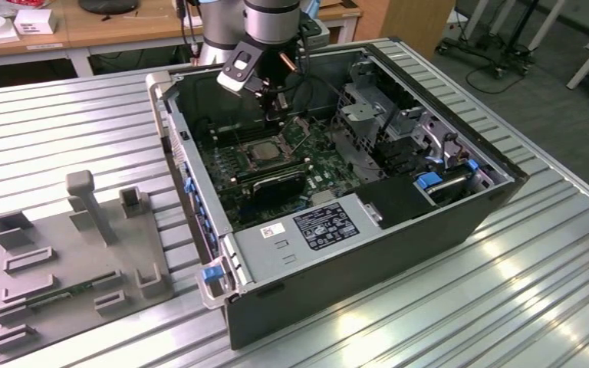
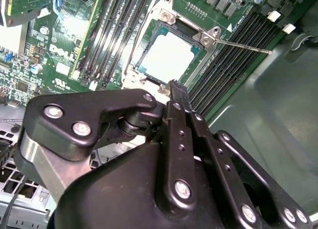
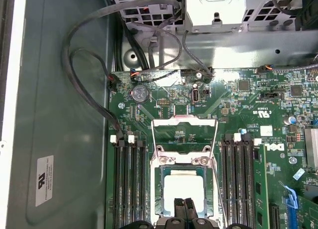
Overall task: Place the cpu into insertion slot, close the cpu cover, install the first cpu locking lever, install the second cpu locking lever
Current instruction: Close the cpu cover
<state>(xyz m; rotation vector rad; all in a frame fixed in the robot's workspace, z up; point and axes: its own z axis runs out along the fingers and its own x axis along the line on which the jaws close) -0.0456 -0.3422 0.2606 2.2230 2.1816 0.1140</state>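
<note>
**Desk:** Seated yet?

**Field:** Cpu [image 3: 183, 188] flat in the slot [image 3: 158, 199]. Pincer [image 3: 185, 203] pressed together, gripping nothing, poised at the socket's near edge.

**Desk:** Cover [image 3: 184, 121]?

**Field:** Apparently raised, not yet closed. Best pushed down evenly by its free edge, tips kept off the cpu face and the lever wires.

**Desk:** Differences between views?

**Field:** First wrist view: board visible through the cover's window. Second wrist view: one lever [image 2: 243, 45] jutting toward the memory slots [image 2: 233, 60].
</note>
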